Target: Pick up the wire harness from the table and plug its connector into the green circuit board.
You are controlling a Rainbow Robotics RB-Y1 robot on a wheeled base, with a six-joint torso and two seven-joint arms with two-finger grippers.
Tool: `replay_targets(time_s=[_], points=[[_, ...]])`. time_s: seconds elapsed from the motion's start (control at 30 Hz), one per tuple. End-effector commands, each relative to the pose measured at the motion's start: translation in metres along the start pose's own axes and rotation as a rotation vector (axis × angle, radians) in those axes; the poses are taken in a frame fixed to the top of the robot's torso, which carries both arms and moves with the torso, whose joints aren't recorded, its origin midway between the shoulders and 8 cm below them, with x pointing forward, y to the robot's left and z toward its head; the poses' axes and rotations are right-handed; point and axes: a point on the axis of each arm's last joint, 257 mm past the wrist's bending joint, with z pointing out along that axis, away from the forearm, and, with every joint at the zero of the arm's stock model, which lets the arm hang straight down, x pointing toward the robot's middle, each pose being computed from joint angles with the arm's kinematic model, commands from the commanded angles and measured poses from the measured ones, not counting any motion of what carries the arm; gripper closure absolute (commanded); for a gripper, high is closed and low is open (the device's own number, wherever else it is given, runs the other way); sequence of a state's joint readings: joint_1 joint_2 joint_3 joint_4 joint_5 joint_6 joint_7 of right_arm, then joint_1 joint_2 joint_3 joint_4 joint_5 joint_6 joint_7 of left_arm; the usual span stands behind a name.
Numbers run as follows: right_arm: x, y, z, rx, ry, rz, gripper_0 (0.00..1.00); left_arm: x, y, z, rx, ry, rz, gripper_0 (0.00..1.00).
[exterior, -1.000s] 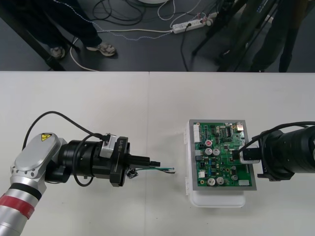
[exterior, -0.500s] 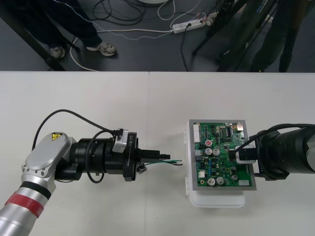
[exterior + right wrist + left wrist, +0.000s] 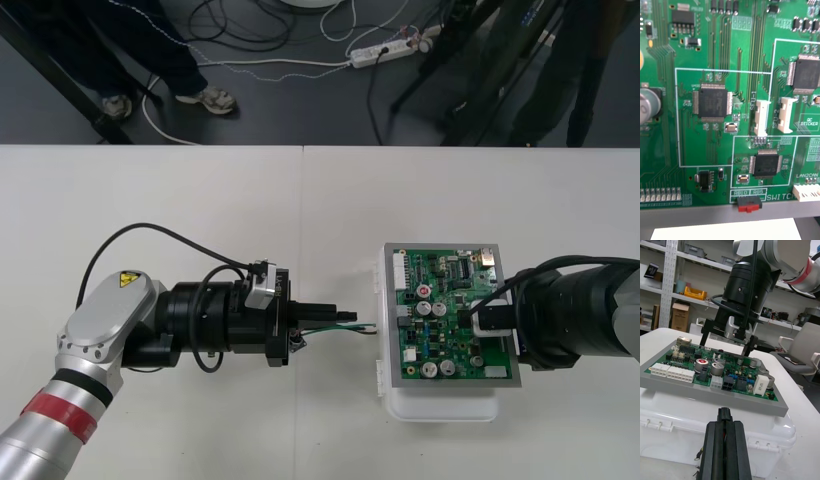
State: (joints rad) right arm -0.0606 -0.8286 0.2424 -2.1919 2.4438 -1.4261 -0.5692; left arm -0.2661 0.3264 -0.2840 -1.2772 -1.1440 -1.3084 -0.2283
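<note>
Left gripper (image 3: 330,323): I saw it on the left half of the counter (image 3: 300,220), its arm lying nearly level and pointing at the board.
Left jaws: narrow, clamped on the wire harness (image 3: 352,325); in the left wrist view the black plug (image 3: 724,413) sat between the two fingertips of the left gripper (image 3: 724,425).
Harness position: the green and black wires reached out past the jaws, and their ends stood just beside the left edge of the white base (image 3: 440,405). The plug was not in the board.
Green circuit board (image 3: 445,320): it lay flat on the white base, on the right half of the counter; the left wrist view faced its near edge (image 3: 715,367).
Right gripper (image 3: 483,318): it hung over the board's right part, with its wrist camera close above the board (image 3: 715,56).
Right jaws: wide; in the left wrist view, the right gripper (image 3: 725,349) showed two black fingers standing well apart above the board's far side, with nothing between them.
Change over the last second: the left gripper advanced toward the board, and the wire ends closed from well short of the base to its edge. The right gripper moved slightly further in over the board.
</note>
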Motion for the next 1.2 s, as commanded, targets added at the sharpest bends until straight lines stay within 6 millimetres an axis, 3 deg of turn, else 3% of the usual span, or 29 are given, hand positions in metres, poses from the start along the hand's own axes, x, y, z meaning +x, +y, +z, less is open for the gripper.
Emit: replay_targets(time_s=[0.03,1.2], points=[[-0.017,-0.013,-0.005,0.041,-0.023,-0.003,0.0,-0.014,0.009,0.029,-0.005,-0.024,0.086,1.0],[-0.006,-0.003,0.002,0.022,0.058,0.104,0.0,-0.014,0.008,0.058,-0.018,-0.025,0.215,1.0]])
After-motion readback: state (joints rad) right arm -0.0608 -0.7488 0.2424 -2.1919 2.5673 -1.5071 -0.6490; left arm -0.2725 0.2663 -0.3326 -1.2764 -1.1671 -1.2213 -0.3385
